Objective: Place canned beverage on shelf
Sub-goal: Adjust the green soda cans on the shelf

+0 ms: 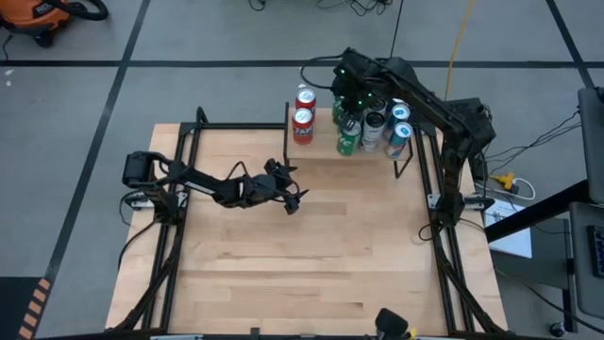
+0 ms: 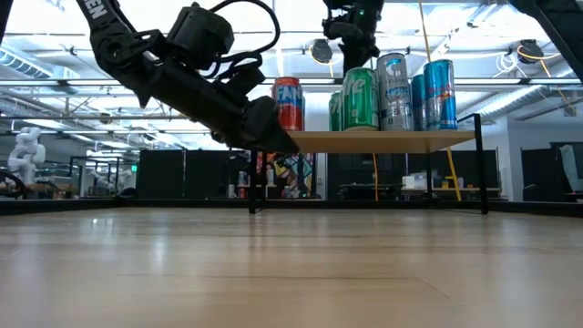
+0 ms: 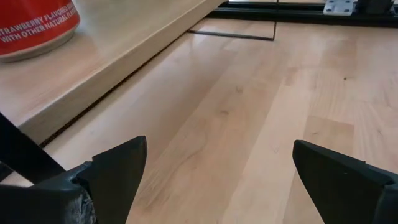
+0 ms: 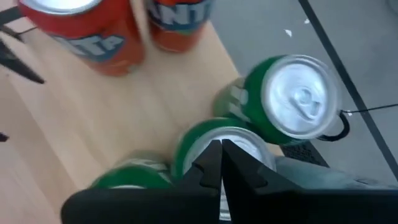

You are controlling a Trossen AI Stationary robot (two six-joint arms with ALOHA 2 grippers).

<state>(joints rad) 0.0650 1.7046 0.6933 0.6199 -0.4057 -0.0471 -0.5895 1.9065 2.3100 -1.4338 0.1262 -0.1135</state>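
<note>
Left gripper (image 1: 294,198): nearest in the low view; hangs low over the bare tabletop in front of the shelf, fingers spread wide, holding nothing.
Light wood table (image 1: 311,274): no can lies on it before the shelf.
Shelf, light wood plank top on thin black legs (image 2: 383,141): at the table's far edge, already crowded.
Red soda cans (image 1: 303,123): two, upright at the shelf's left end.
Green soda cans (image 2: 360,98): clustered mid-shelf, touching or nearly so.
Silver-and-blue cans (image 2: 439,94): at the shelf's right end, just beside the green ones.
Right gripper (image 4: 221,163): directly above the green cluster, fingers clenched together, gripping nothing.
Risk: the clenched tips sit just over a can lid; a sideways move could topple packed neighbours, likely over the shelf's back edge.
</note>
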